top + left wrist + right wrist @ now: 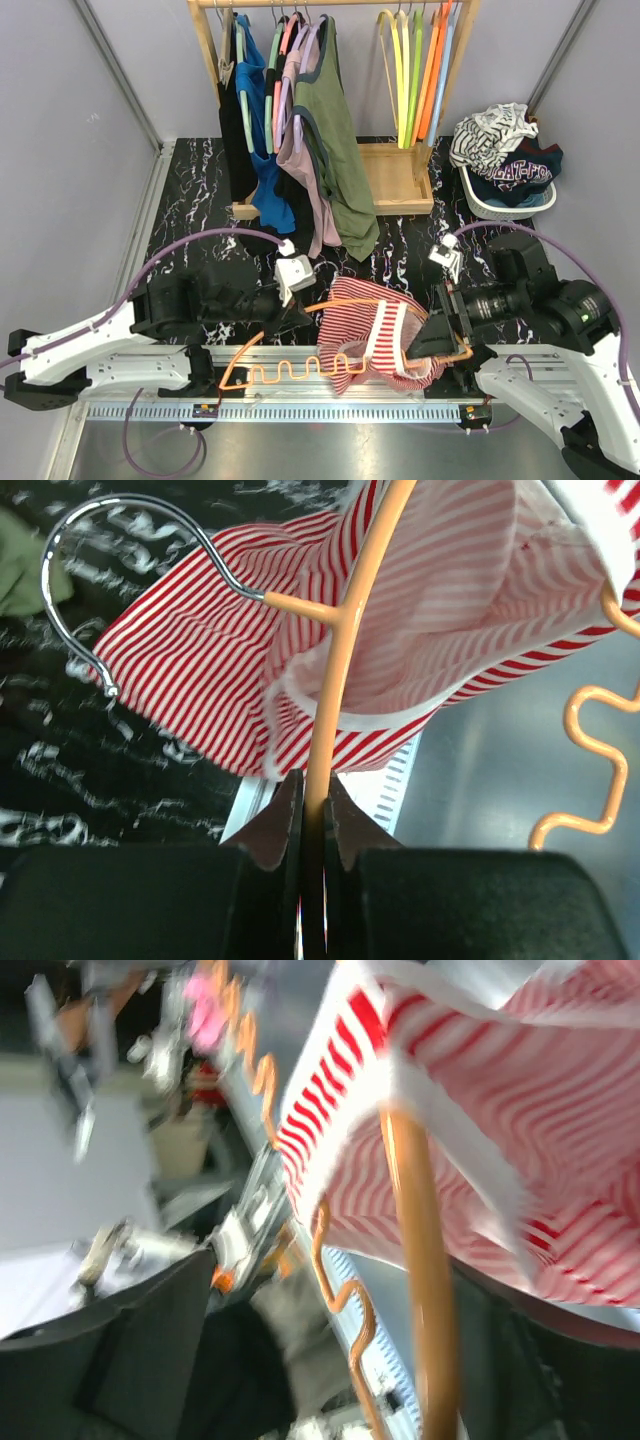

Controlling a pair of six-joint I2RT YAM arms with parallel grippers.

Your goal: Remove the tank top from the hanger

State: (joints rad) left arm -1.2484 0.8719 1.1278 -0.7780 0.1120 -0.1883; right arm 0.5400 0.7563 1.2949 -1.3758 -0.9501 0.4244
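Lab test cell: grey panels (60, 100), clothes rack (395, 178)

The hanger (347, 615) bars the near edge; clothes rack (395, 178) and basket (505, 208) crowd the back (table (195, 190) free far left).

The only readable text is partial white block lettering, roughly "LAT-FO" with its ends lost in folds, printed on a dark blue garment (527, 173) lying crumpled in the white laundry basket (520, 209) at the worktop's right.
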